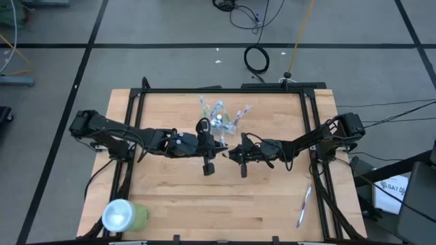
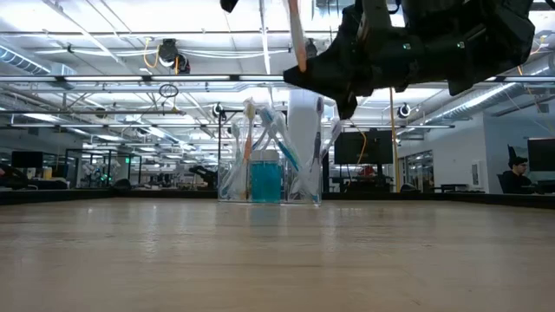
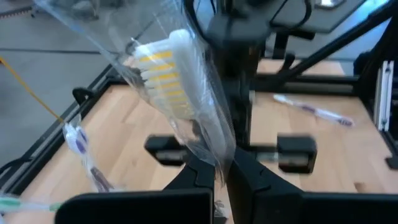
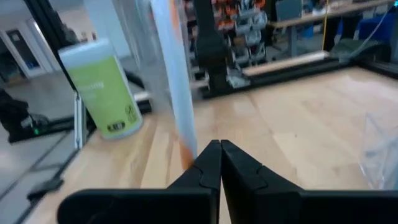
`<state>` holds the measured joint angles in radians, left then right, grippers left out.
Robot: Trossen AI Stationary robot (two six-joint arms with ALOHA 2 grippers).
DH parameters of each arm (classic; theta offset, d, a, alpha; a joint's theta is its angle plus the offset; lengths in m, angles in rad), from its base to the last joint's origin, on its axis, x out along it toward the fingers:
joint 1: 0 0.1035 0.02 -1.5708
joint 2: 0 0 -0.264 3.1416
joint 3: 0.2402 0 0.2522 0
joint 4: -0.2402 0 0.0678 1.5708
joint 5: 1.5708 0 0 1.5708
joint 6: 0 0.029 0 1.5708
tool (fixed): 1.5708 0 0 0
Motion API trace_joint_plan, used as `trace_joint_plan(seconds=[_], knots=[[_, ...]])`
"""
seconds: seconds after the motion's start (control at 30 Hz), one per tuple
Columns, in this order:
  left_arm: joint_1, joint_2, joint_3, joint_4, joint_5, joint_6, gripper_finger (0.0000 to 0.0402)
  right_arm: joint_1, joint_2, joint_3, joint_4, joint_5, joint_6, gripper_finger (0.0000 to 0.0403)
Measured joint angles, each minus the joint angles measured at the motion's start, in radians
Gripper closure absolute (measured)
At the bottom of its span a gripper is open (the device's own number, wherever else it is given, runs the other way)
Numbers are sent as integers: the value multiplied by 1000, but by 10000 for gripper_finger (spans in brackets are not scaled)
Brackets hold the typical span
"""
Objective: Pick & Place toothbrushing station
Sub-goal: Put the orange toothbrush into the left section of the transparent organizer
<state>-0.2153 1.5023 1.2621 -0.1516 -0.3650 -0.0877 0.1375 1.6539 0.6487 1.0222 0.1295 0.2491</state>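
Observation:
The transparent cup (image 1: pixel 219 121) stands on its base at the table's far middle, holding several toothbrushes; it also shows in the low view (image 2: pixel 269 178) and the right wrist view (image 4: pixel 380 149). My left gripper (image 1: pixel 208 167) is near the cup, shut on a clear-wrapped toothbrush (image 3: pixel 165 68) with a white head and yellow bristles. My right gripper (image 1: pixel 243 167) is beside it, shut on an orange-and-white toothbrush handle (image 4: pixel 174 68). Whether both hold one brush, I cannot tell. My left gripper (image 3: pixel 222 174) pinches the wrapped toothbrush just below its head (image 3: pixel 208 146), wrapper and brush together, between its two fingers. The head and the loose wrapper stand out beyond the fingertips. The brush is lifted clear of the table. My right gripper (image 4: pixel 220 152) pinches the toothbrush's handle at its orange part (image 4: pixel 185 146) between its two fingers. The whitish length of the handle runs on beyond the fingertips. In the low view the handle (image 2: pixel 297 39) is well above the table.
The opaque light-green canister (image 1: pixel 126 214) lies at the near left corner. A loose purple toothbrush (image 1: pixel 303 207) lies at the near right, also in the left wrist view (image 3: pixel 314 111). Black frame rails run along the table's left, right and far edges.

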Motion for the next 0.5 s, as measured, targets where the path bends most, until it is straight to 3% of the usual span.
trace_joint_plan(seconds=[0.5], knots=[[1, -5, 0, 21, -6, 8, 388, -5, 0, -1, -23, -31, -131, 403]])
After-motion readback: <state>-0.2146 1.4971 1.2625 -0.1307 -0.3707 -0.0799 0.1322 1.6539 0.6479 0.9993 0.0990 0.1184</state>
